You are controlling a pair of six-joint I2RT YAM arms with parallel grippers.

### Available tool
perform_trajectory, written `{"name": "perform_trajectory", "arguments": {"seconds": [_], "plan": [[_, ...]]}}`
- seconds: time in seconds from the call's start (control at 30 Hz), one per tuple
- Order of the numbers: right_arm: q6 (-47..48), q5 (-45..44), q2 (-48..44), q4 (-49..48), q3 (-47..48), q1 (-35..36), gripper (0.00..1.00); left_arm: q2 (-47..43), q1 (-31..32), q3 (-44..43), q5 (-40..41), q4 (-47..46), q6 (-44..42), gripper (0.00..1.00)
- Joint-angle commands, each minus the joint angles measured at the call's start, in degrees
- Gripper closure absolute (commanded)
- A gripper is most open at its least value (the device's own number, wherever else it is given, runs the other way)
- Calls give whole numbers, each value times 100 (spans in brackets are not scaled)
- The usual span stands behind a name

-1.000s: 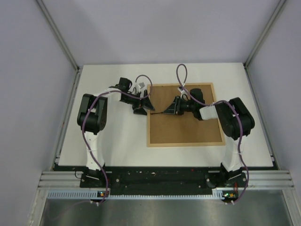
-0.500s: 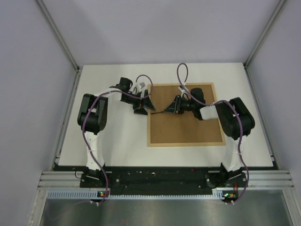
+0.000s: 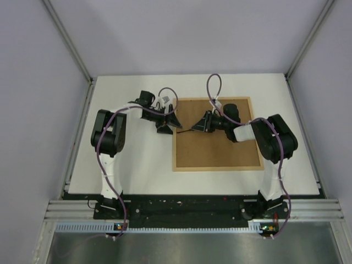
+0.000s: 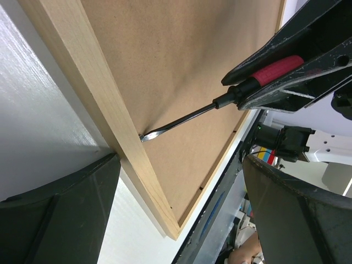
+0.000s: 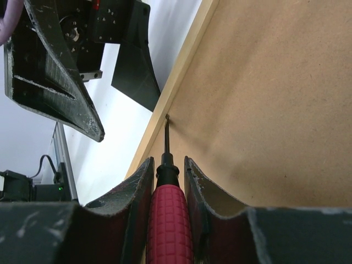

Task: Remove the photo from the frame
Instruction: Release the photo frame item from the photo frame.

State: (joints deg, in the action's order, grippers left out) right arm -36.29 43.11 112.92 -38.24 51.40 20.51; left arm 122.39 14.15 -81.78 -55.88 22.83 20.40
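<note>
On the left side of the white worktop [image 3: 140,165], the left claw [image 3: 171,119] sits at the left rim of the frame [image 3: 175,155], towards its far corner. Its jaws are spread as wide as they go and hold nothing. From its own wrist camera, the two dark fingers [image 4: 60,212] stand far apart, with the pale wooden rim running between them. Whether either finger touches the wood cannot be told.

The frame lies flat on the worktop, centre to right, between the two arms. Its back faces up, so only the plain brown backing board [image 3: 217,148] shows inside the thin wooden rim. The photo cannot be seen from any view.

Over the far part of the board, the right claw [image 3: 199,125] reaches in from the right and points left. Its jaws are closed part-way on the red ribbed handle of a screwdriver [image 5: 168,217], one finger pressed against each side. The thin metal shaft runs low across the board. Its flat tip rests in the seam where the board meets the inner edge of the left rim, just beside the open left claw.
</note>
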Motion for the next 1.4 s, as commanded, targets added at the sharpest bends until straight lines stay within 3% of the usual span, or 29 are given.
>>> {"name": "perform_trajectory", "arguments": {"seconds": [0.0,0.53,0.7,1.13,1.37], "plan": [[-106,-180,168,-509,-51,304,100,-101,281,100,-441,-542,271,2],[325,-927,722,854,433,788,100,-136,430,232,-626,-868,570,2],[395,-1041,512,1116,476,936,100,-224,431,294,-626,-965,649,2],[289,-980,344,2038,1451,1499,100,-400,518,338,-731,-1017,535,2],[-88,-761,353,1829,1479,1421,100,-575,457,548,-1047,-1535,789,2]]}}
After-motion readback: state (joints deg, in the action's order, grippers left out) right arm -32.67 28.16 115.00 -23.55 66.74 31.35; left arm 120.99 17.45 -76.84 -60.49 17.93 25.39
